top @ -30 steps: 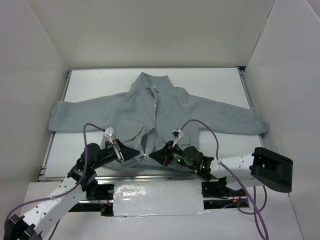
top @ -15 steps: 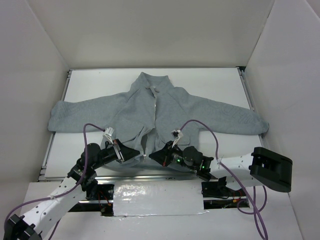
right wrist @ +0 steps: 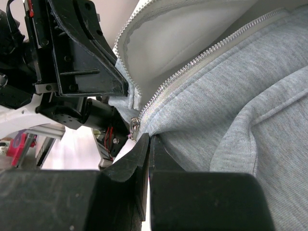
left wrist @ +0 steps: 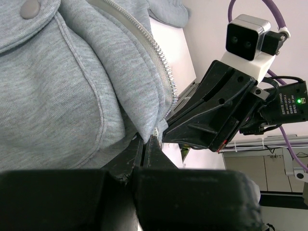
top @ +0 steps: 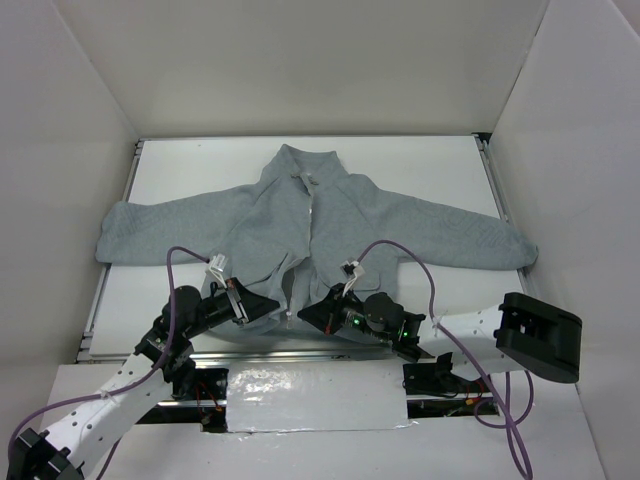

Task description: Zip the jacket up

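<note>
The light-grey fleece jacket (top: 340, 215) lies flat on the white table, collar far, hem near, its centre zipper (top: 310, 215) open along the lower front. My left gripper (top: 264, 305) is shut on the hem of the panel left of the zipper; in the left wrist view the jaws (left wrist: 146, 140) pinch the fabric edge below the zipper teeth (left wrist: 159, 57). My right gripper (top: 312, 310) is shut on the hem of the other panel; its jaws (right wrist: 150, 138) pinch grey fabric just beside the metal pull (right wrist: 134, 127). The two grippers face each other closely.
White walls enclose the table (top: 420, 160) on three sides. The sleeves reach towards the left (top: 125, 240) and right (top: 500, 245) table edges. A foil-covered strip (top: 315, 395) lies between the arm bases. A pocket snap (left wrist: 30, 7) shows in the left wrist view.
The right arm has shifted slightly to the left. The left arm and jacket look unchanged.
</note>
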You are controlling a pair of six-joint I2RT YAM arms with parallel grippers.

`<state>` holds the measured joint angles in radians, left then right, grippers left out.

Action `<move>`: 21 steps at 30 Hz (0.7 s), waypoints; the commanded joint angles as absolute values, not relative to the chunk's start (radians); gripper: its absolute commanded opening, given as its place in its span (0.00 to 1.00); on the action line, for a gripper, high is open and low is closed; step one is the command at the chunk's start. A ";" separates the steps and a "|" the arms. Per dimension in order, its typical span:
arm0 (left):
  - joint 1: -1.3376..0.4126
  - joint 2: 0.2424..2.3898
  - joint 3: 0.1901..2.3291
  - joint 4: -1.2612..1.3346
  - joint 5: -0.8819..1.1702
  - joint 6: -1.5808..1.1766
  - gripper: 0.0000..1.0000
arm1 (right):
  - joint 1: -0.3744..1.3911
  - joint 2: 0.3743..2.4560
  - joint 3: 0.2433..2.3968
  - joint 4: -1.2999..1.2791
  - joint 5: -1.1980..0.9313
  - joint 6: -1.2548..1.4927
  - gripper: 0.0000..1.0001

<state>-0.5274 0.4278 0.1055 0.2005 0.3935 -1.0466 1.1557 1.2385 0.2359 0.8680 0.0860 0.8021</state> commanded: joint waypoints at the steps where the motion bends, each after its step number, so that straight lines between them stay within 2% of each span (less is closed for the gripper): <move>1: -0.532 0.426 0.164 0.239 0.393 -1.026 0.00 | 1.152 1.235 0.264 0.930 0.078 0.795 0.00; 21: -0.532 0.420 0.124 0.262 0.410 -1.045 0.00 | 1.146 1.207 0.278 0.919 0.103 0.772 0.00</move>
